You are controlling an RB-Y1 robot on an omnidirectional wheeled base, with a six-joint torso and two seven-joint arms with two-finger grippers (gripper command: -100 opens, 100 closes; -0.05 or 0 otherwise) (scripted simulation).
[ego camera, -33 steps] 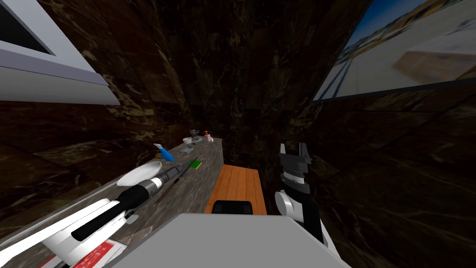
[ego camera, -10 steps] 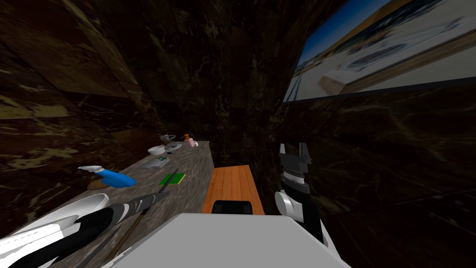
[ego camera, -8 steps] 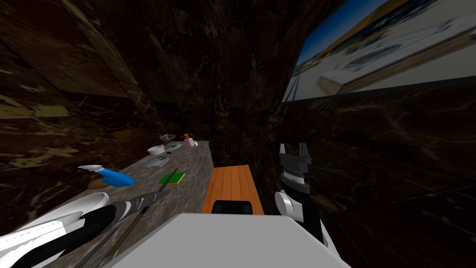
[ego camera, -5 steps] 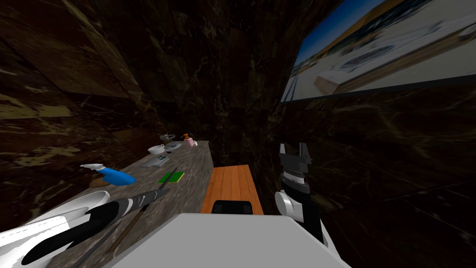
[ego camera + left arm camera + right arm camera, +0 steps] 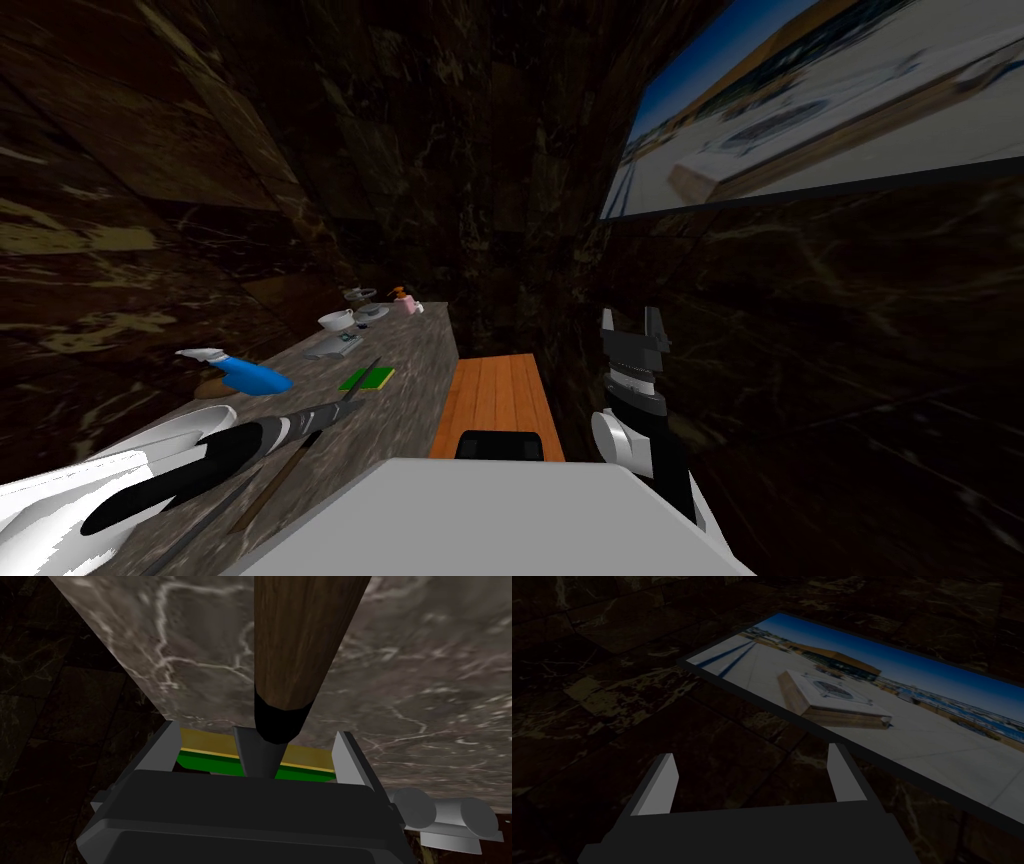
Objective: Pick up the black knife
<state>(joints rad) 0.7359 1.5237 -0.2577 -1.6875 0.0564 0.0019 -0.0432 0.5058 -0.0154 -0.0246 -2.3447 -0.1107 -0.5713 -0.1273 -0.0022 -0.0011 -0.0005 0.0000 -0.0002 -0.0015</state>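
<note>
Our left gripper (image 5: 257,732), fingers wide, stands over the knife (image 5: 295,651), which lies on the left counter (image 5: 425,676) with its long axis near-to-far between them, while the right gripper (image 5: 752,751), also wide, is well apart.

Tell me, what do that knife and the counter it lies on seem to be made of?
Knife handle: looks like wood, matte brown with lengthwise grain. Its black collar: plain, perhaps plastic or paint. Blade: flat dark grey, probably metal, though nothing shines. Counter: marble-like stone, grey with pale veins.
</note>
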